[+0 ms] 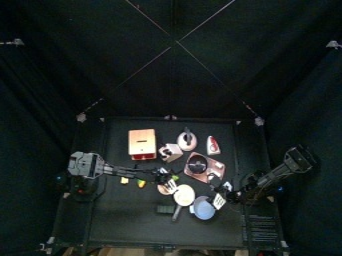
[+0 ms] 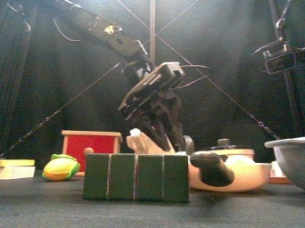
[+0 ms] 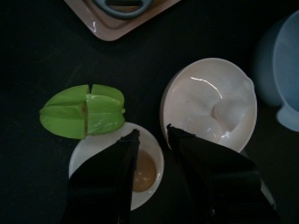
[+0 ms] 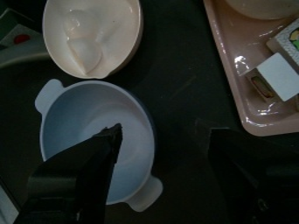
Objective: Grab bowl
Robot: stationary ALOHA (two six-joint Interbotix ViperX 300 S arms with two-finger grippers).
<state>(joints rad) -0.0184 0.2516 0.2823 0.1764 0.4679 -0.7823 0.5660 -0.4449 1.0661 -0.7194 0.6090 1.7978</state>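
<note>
Right end effector [image 4: 163, 166]: jaws spread wide over the blue bowl [image 4: 96, 140]; one jaw above its basin, the other over bare counter [image 4: 181, 79] beside its rim. White frying pan: just beside the blue bowl, narrow gap only. Pink tray [image 4: 251, 79]: flanks the bare strip on the far side, carrying small boxes. Left end effector [image 3: 158, 171]: over a small cream dish [image 3: 105, 166]; green fruit [image 3: 82, 111] and white frying pan close on either side, dark counter between them. Front edge: row of small green boxes blocks level approach.
</note>
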